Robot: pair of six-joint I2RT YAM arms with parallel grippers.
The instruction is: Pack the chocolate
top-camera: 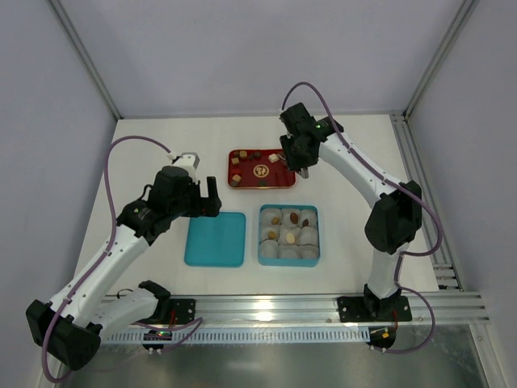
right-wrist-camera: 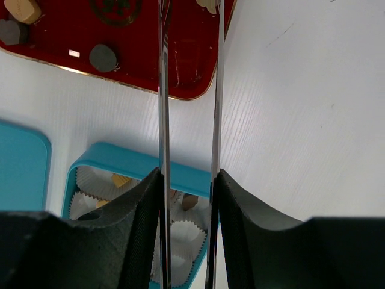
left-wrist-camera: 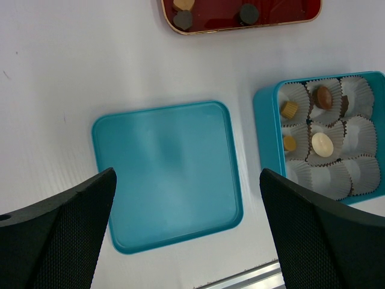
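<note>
Teal lid (left-wrist-camera: 168, 174) below wide-apart jaws

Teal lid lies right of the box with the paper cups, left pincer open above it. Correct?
Not quite. The teal lid lies left of the box, as the top external view shows. The left pincer is indeed open above it.

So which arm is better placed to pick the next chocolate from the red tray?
Right. The right tool hangs over the red rectangular tray, its thin metal tweezers beside the small chocolate pieces. The left tool hovers open above the flat turquoise lid, away from the tray.
</note>
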